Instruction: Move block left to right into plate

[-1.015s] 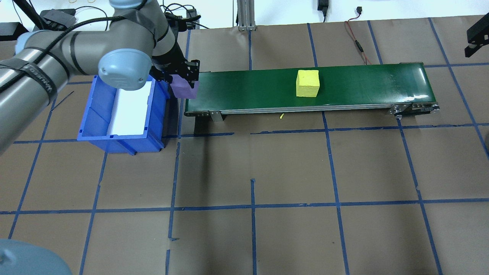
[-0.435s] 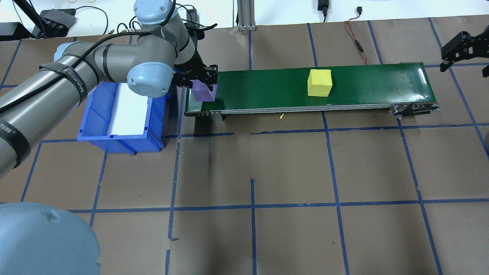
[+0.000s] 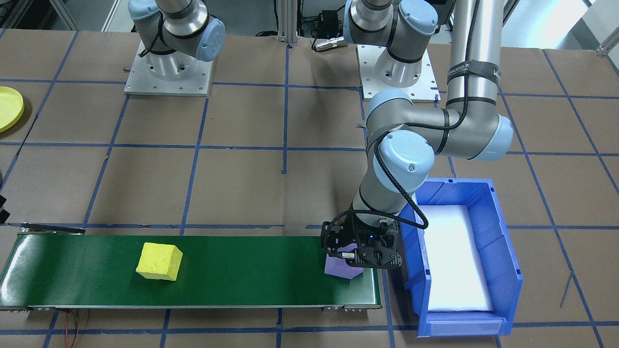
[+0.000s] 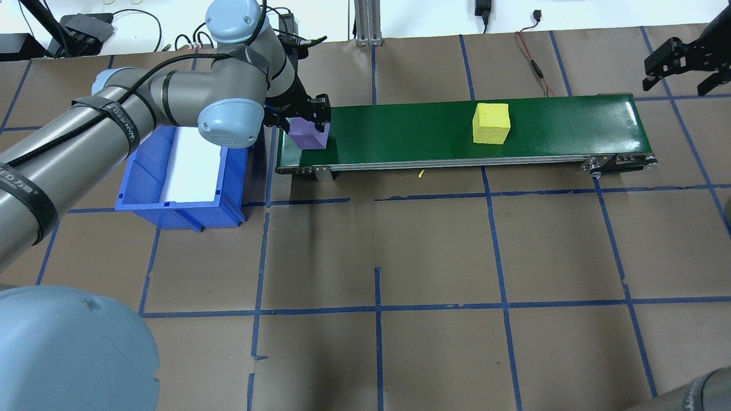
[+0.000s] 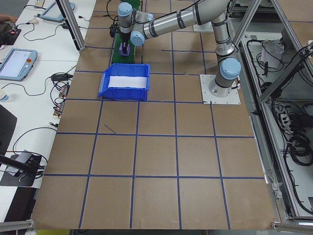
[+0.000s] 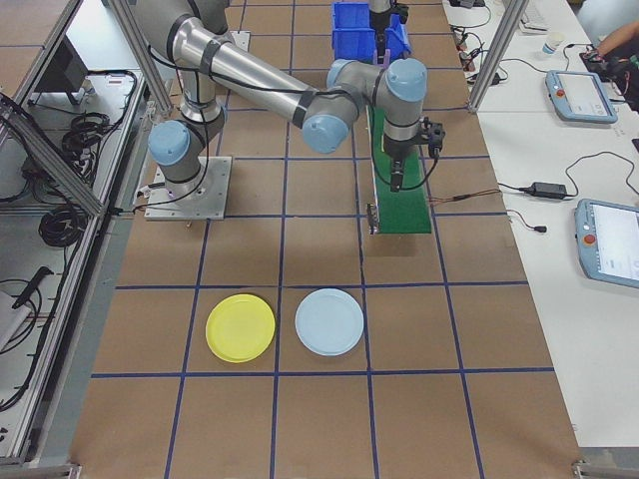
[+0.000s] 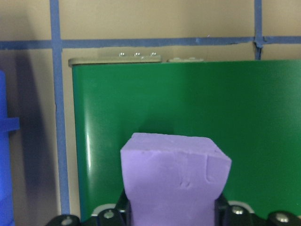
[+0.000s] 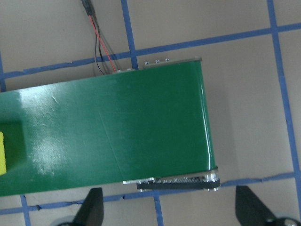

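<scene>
Blue bin point(image 4: 183, 171) sits at the far left of the overhead view, white padding inside, and just beside it our left gripper point(image 4: 308, 123) is letting go of the purple block point(image 4: 308, 137), low over the left end of the green conveyor belt point(image 4: 411, 131). We judge we're setting it down here so the belt can carry it rightward. The wrist view shows the block between the fingers, but whether its underside touches the belt yet we cannot tell.

Moving right, the yellow block point(image 4: 491, 123) rides on the belt, just past the middle, heading for the right end.

Farther right, our right gripper point(image 4: 679, 71) hovers off the belt's right end, jaws spread wide and holding nothing, probably waiting for the yellow block to arrive.

The yellow plate point(image 6: 240, 327) lies out of the overhead frame; the right side camera shows it on the table beside a pale blue plate point(image 6: 329, 321), both bare.
</scene>
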Motion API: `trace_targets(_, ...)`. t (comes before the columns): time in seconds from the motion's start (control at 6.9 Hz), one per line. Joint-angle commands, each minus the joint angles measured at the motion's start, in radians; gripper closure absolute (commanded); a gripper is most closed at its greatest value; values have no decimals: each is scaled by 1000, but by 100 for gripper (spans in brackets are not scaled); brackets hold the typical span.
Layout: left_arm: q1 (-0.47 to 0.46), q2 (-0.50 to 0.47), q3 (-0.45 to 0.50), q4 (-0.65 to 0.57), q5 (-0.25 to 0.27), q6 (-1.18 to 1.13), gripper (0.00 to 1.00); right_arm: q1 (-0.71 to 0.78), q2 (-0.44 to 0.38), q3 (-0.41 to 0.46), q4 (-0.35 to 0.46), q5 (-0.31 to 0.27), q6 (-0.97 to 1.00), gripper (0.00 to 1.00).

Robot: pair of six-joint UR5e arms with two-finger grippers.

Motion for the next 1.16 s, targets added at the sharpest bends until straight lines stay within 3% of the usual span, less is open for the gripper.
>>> trace_targets(0.0,1,38,3,2,20,2,0,52,77,-52,-4,54,-42,0)
trace_targets(0.15,5,87,10,-16,69,12,0,94,82,-43,-5,71,-44,0)
trace_targets(0.29,8,156,2,-138,158,15,0,94,81,-14,-7,132,-41,0)
trace_targets(0.44,42,217,-10,-213,209,35,0,99,77,3,-19,167,-32,0)
trace_targets(0.73,141,379,-21,-470,183,114,0,122,85,17,-22,174,-13,0)
trace_targets(0.87,186,450,-26,-604,154,150,0,120,100,37,-27,210,-6,0)
trace_targets(1.02,197,512,-27,-657,154,158,0,120,99,42,-27,215,10,0)
